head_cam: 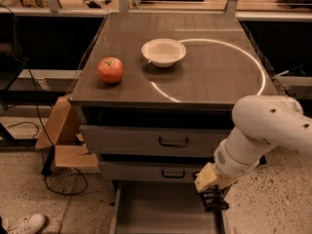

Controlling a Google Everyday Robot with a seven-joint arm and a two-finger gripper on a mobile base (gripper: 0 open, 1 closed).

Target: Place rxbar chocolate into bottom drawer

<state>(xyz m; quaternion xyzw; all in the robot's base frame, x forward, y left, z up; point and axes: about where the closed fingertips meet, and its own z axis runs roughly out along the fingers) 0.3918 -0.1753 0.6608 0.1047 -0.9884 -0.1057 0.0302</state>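
The bottom drawer point(161, 209) is pulled out below the cabinet, a wide shallow grey tray with a bare floor. My gripper point(213, 200) hangs from the white arm point(258, 135) over the drawer's right edge. It is shut on the rxbar chocolate point(214, 202), a small dark wrapper with pale lettering that sticks out below the fingers, just above the drawer's right wall.
A red apple point(110, 70) and a white bowl point(164, 51) sit on the cabinet top point(209, 72). Two upper drawers with dark handles point(173, 142) are closed. A cardboard box point(63, 135) and cables lie on the floor at left; a shoe point(24, 224) is bottom left.
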